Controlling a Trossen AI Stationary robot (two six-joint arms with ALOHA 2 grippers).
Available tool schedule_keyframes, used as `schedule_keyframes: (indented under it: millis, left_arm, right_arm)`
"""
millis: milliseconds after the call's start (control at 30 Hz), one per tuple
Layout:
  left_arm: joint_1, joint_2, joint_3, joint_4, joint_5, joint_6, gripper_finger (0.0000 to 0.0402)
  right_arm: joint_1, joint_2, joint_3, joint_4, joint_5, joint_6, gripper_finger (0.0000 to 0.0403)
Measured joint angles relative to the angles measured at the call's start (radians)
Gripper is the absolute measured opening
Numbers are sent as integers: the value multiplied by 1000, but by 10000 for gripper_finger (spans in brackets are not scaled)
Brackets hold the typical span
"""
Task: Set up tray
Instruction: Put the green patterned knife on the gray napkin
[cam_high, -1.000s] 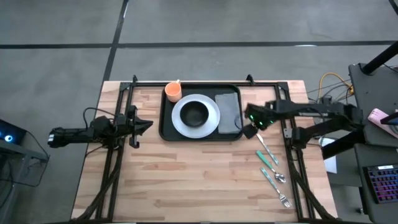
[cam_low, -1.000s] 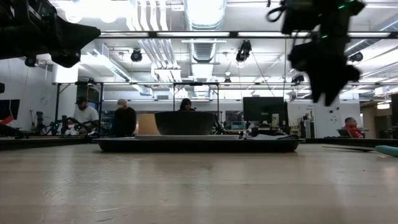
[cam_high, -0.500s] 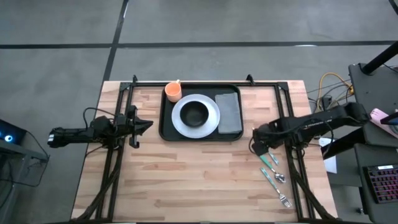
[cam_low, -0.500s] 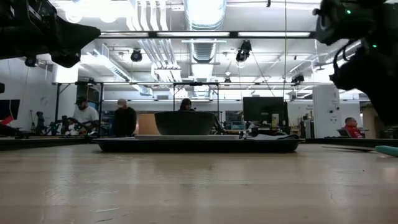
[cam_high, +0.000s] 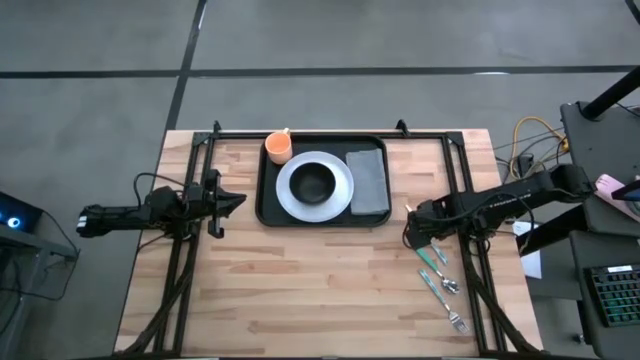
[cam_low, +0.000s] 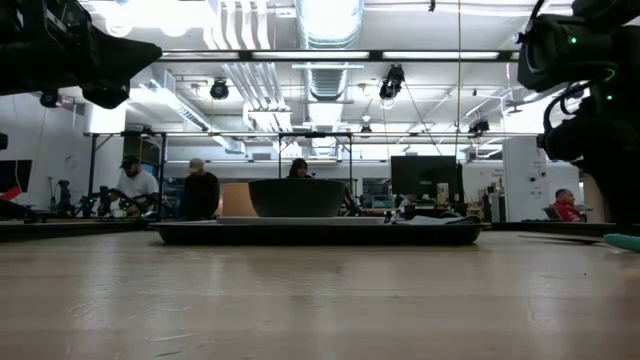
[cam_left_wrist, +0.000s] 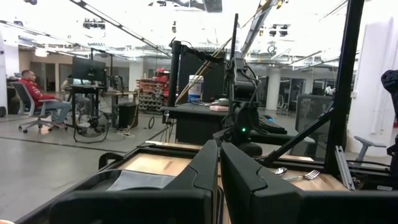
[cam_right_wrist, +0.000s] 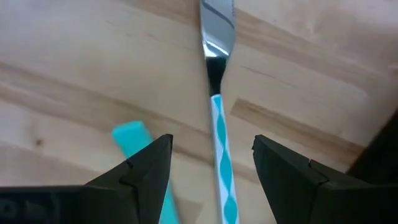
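High view: tray (cam_high: 268, 205) sits at the table's far middle, holding plate (cam_high: 344, 180), bowl (cam_high: 315, 182) and napkin (cam_high: 368, 180); cup (cam_high: 278, 148) at its far-left corner. Right gripper (cam_high: 414, 238) has swung off the tray's right edge down to the cutlery, fingers spread either side of the knife (cam_right_wrist: 219, 118), nothing held. Likely next: knife pickup. Left gripper (cam_high: 222, 201) clenched shut, parked left of tray.

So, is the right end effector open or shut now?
Open: the right end effector has its fingers spread on either side of the knife, not touching it.
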Motion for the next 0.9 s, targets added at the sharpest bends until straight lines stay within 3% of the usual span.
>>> schedule_keyframes:
  millis: [400,767,900]
  left_arm:
    - [0,0,0,0,0,0,1]
    - [0,0,0,0,0,0,1]
    - [0,0,0,0,0,0,1]
  right_arm:
    - [0,-1,-109,101,-6,28,196]
    - [0,-1,-121,140,-14,15,51]
    - [0,-1,-121,132,-14,15,18]
